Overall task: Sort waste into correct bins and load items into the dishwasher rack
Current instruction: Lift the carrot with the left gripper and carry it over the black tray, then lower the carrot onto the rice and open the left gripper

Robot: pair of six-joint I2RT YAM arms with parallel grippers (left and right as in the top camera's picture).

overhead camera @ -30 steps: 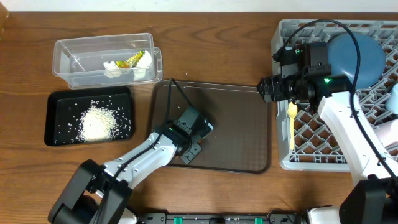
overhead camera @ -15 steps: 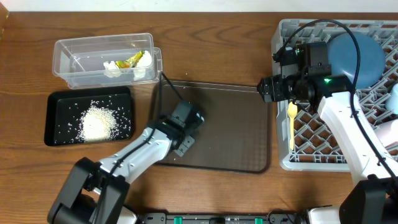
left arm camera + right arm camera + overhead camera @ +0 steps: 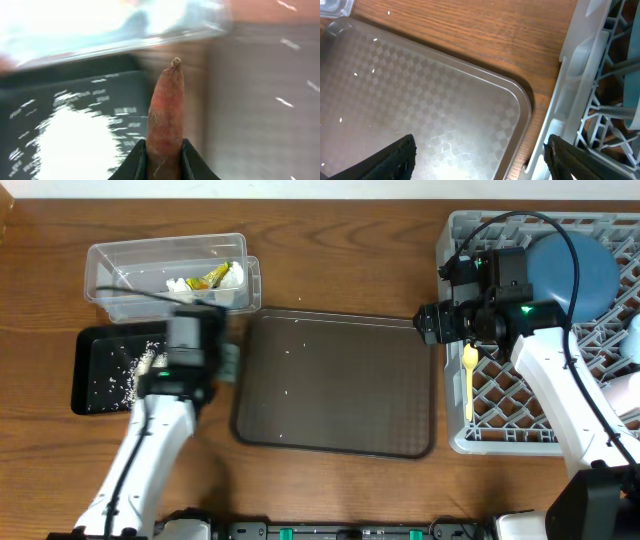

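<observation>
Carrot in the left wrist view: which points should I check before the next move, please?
1. Left gripper holds carrot: ok, pinched at one end.
2. Carrot fully over black tray: cannot tell, blurred, near its edge.
3. Black tray is its bin: cannot tell; it holds rice, clear tub holds tissue and wrapper.
4. Right gripper out of the way: ok, open, beside dishwasher rack.

Serving tray (image 3: 340, 380) sat at bench (image 3: 330, 270) centre. Tub (image 3: 100, 265) at its 10 o'clock, shallow tray (image 3: 90, 395) at 9, rack (image 3: 500, 430) at 3. Rice (image 3: 75, 145) lay in shallow tray; spoon (image 3: 469, 375) and plate (image 3: 590, 270) in rack, plate at spoon's 1 o'clock.
</observation>
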